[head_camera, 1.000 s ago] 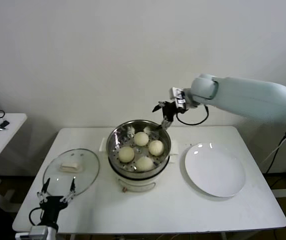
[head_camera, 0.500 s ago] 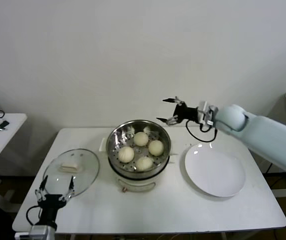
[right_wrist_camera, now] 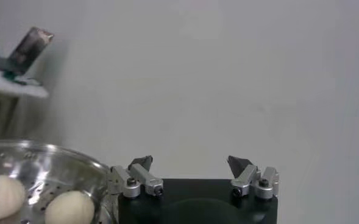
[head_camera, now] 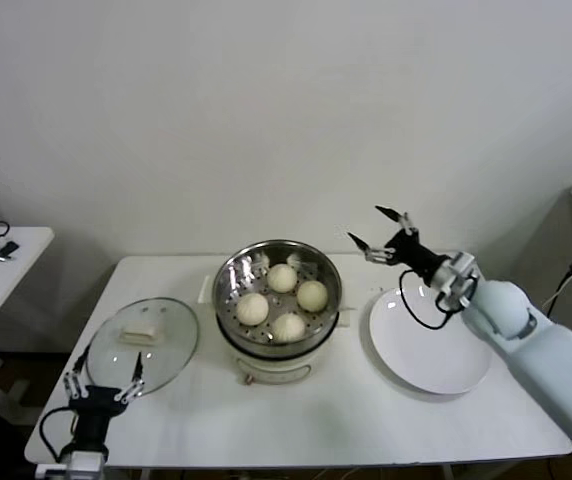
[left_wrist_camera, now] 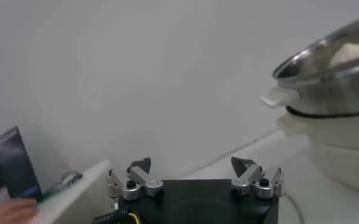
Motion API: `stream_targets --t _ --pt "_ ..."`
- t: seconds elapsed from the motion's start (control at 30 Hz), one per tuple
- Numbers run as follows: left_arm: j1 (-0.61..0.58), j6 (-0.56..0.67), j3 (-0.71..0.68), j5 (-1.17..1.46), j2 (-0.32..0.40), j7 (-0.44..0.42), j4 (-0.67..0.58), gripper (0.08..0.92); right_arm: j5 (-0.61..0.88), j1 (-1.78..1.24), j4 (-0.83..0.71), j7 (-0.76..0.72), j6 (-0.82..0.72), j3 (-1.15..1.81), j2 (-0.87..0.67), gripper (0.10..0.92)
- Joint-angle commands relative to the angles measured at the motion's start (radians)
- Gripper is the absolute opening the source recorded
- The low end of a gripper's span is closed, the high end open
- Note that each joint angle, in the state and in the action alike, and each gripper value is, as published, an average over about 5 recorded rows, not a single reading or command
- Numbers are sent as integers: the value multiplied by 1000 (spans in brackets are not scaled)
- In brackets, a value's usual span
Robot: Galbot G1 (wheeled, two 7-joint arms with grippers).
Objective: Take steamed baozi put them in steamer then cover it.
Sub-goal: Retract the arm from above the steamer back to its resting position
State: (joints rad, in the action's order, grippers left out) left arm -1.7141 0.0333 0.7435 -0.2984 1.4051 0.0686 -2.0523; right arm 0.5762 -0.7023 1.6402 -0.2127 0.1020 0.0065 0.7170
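At the near left corner of the desk you have the left tool, its fingers spread apart and holding nothing. It sits just in front of the cover, the clear glass lid that lies flat on the desk with its cream-white bar handle up; the tool's tips reach about to the lid's near rim, but you cannot tell whether they touch it. In the left wrist view that tool shows its two fingertips wide apart, with the steamer off to one side and farther away.

Move to the middle and you find the steamer, its shiny perforated basket sitting on the cream-white pot base, uncovered. All four baozi lie inside it, close together on the basket floor. The cover is beside the steamer on its left, near it and not on it.

On the right you see the right tool held up in the air, fingers apart and empty, beyond the far edge of the white plate and to the right of the steamer, clear of its rim. The plate lies flat on the desk just right of the steamer. In the right wrist view the tool is spread open, and two baozi show in the steamer basket below and to one side.
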Motion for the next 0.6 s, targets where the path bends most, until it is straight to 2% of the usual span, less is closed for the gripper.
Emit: stream_targets --t 0.03,0.27,0.6 --pt "-2 -16 -6 -528 -31 6 -20 823 -89 -511 111 39 -22 538 198 823" --pt "21 -38 -51 -810 -63 11 11 823 -119 -622 123 23 -29 611 283 823" --pt "158 -17 -103 -1104 -85 28 211 823 -170 -693 138 13 -26 622 335 823"
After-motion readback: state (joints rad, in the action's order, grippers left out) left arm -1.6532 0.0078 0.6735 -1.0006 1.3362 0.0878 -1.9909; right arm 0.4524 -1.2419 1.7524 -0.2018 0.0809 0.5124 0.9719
